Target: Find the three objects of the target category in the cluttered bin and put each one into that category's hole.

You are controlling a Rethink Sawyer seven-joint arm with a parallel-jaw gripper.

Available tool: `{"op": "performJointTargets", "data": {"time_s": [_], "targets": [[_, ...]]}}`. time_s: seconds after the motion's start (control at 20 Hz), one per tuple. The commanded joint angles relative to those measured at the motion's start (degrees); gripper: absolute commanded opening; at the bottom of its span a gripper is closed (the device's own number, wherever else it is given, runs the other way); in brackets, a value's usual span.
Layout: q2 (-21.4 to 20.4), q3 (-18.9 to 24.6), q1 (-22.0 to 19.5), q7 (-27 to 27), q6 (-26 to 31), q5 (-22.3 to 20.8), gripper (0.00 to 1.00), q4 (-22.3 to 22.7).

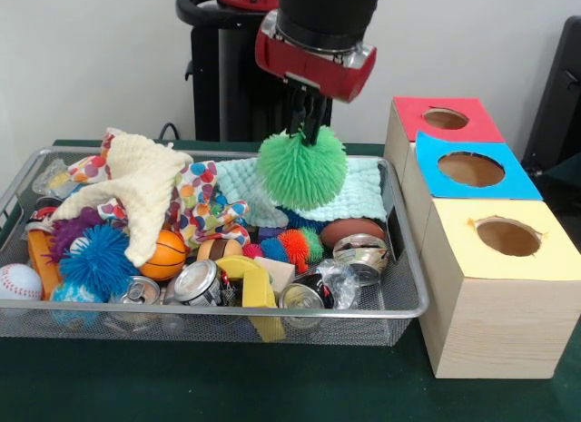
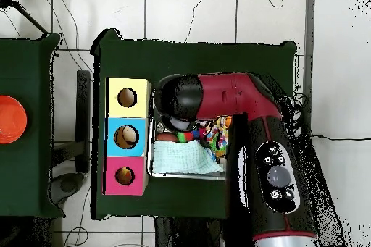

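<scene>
In the cluttered bin (image 1: 27, 168), the pale yellow cloth (image 1: 145, 191) draped over balls and cans at left; the gripper (image 1: 306, 132) apparently clamped a green spiky ball (image 1: 301, 168), masking the mint cloth (image 1: 363, 191); the red-topped hole (image 1: 445, 119) sat far right.

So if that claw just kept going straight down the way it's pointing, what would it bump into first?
The gripper already sits on the green spiky ball. Below the ball, the cans or the multicoloured spiky ball in the wire basket probably comes next, though depth is hard to judge.
</scene>
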Motion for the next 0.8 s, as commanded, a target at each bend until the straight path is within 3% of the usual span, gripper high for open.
{"op": "performJointTargets", "data": {"time_s": [0.05,0.4,0.45,0.8], "targets": [[-6.44,4.52,-1.79,-13.15,0.46,2.00,0.00,13.98],[-8.41,5.81,-1.99,-12.21,-4.80,1.59,0.00,19.27],[-8.64,6.67,-2.54,-12.98,-5.91,1.16,1.00,20.00],[-5.66,7.71,-4.40,-11.32,-10.67,0.09,1.00,19.92]]}}
